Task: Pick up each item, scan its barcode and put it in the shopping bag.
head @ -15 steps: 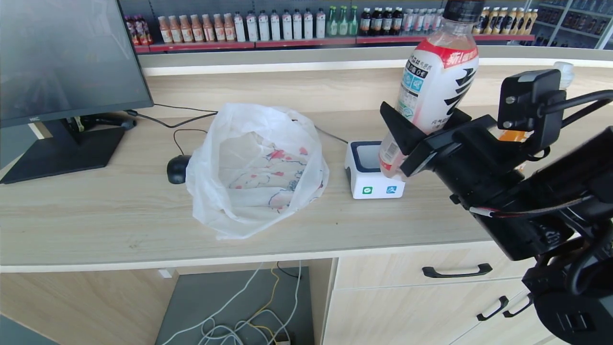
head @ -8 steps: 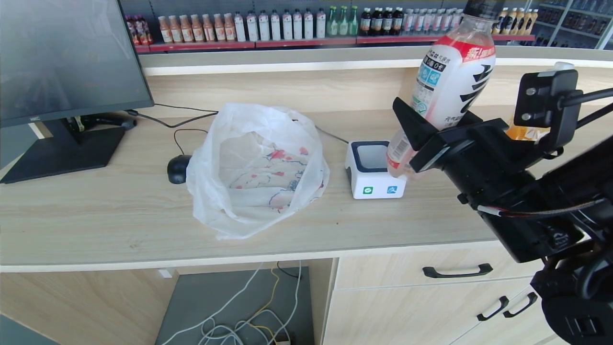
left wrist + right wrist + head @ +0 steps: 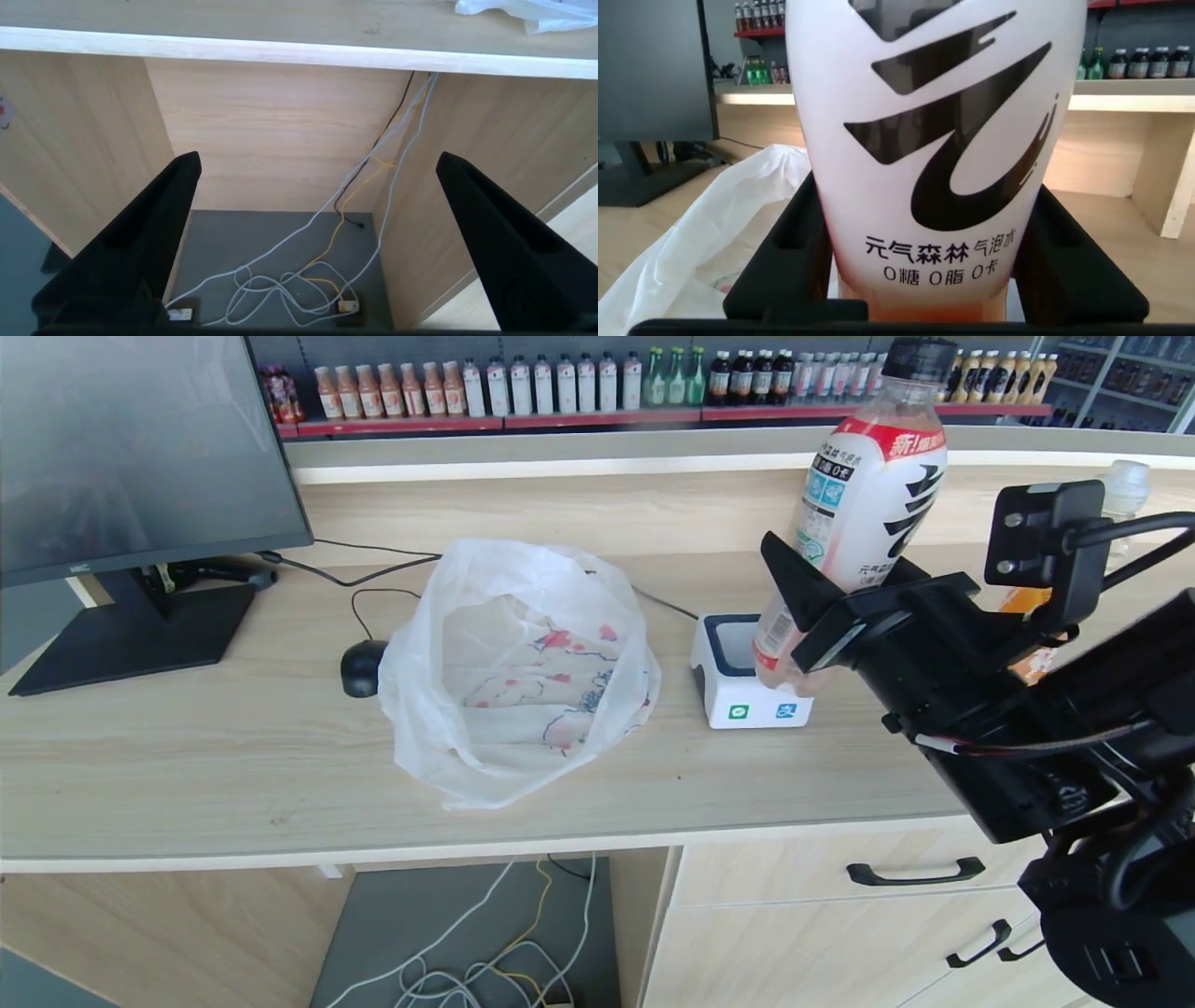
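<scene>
My right gripper (image 3: 850, 593) is shut on a white drink bottle (image 3: 864, 495) with a red band and black cap. It holds the bottle upright, tilted slightly, with the base just above the right side of the white barcode scanner (image 3: 738, 695). In the right wrist view the bottle (image 3: 938, 168) sits between the black fingers (image 3: 785, 252). The white plastic shopping bag (image 3: 518, 663) stands open on the counter, left of the scanner. My left gripper (image 3: 318, 243) hangs open below the counter edge (image 3: 280, 47), holding nothing.
A monitor (image 3: 140, 448) stands at the far left of the wooden counter (image 3: 187, 756), with a black mouse (image 3: 359, 667) beside the bag. An orange drink bottle (image 3: 1027, 602) stands behind my right arm. Drawers (image 3: 915, 873) and loose cables (image 3: 308, 280) lie below.
The head camera has shifted a little, moving the whole picture right. The held bottle swayed slightly right, then came back toward the scanner.
</scene>
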Controlling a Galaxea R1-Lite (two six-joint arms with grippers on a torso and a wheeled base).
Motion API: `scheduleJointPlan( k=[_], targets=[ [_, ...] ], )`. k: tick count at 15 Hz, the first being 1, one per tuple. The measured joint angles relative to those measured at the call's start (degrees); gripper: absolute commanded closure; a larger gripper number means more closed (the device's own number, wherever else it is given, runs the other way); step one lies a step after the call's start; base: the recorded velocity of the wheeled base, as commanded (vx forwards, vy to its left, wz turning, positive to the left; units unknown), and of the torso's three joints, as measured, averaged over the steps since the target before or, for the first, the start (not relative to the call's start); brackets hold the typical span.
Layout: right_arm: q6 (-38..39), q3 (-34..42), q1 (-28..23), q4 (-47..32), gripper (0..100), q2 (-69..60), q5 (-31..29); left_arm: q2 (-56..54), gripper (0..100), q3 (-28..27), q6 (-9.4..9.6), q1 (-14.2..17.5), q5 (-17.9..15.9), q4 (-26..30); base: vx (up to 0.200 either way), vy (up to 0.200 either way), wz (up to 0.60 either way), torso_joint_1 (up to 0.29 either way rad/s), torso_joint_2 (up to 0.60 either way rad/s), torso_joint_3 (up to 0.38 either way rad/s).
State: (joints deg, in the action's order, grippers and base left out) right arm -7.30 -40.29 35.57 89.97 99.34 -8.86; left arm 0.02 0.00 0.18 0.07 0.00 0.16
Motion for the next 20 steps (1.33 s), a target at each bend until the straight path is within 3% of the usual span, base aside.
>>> scheduleJointPlan(
  k=[7, 17, 20],
  targets=[
    [0.02, -0.85, 0.10, 0.00, 100, 1.10, 0.11, 0.00, 0, 0.00, -0.02, 0.00, 0.00, -0.06, 0.000, 0.200, 0.00, 0.003, 0.01, 0.004],
    [-0.11, 3.35, 2.29, -0.11, 100, 0.88, 0.20, 0.00, 0, 0.00, 0.06, -0.02, 0.00, -0.06, 0.000, 0.000, 0.00, 0.000, 0.00, 0.000],
    [0.82, 3.41, 0.87, -0.02, 100, 0.90, 0.24, 0.00, 0, 0.00, 0.09, 0.00, 0.00, -0.09, 0.000, 0.000, 0.00, 0.000, 0.00, 0.000]
  ],
)
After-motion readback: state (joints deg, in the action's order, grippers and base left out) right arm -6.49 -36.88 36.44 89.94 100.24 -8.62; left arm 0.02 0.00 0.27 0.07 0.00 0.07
